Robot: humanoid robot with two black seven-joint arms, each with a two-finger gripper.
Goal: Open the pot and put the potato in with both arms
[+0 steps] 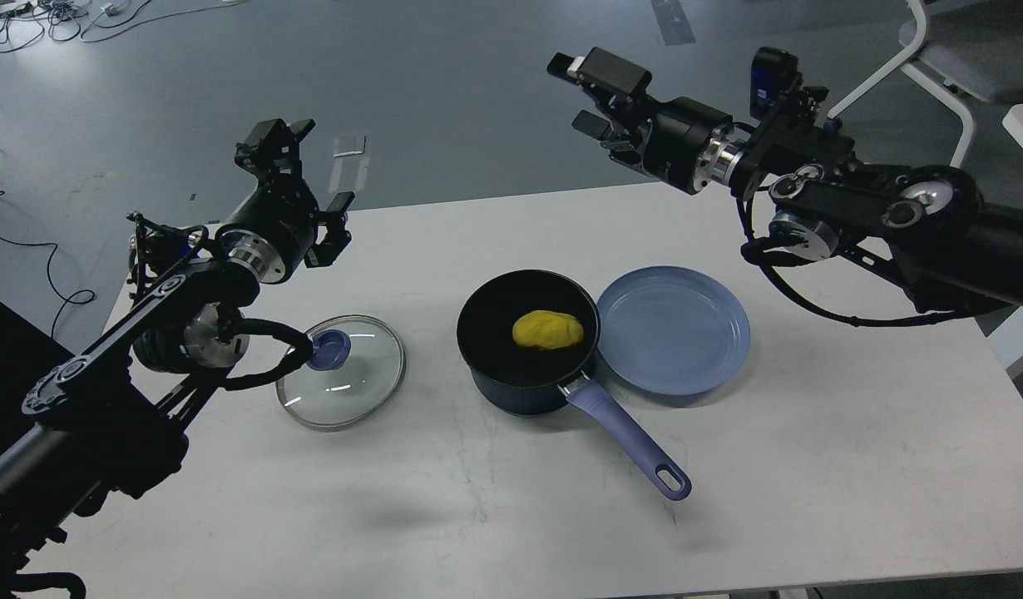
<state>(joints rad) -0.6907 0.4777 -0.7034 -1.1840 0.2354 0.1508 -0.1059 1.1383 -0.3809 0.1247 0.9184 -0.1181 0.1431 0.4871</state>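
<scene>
The dark navy pot stands uncovered at the table's middle, its lavender handle pointing to the front right. The yellow potato lies inside it on the black bottom. The glass lid with its blue knob lies flat on the table left of the pot. My left gripper is open and empty, raised over the table's far left edge, behind the lid. My right gripper is open and empty, held high beyond the table's far edge, well above and behind the pot.
A flat blue plate lies right of the pot, touching it. A white table holds everything. A white wheeled chair stands at the back right. Cables lie on the floor at the back left.
</scene>
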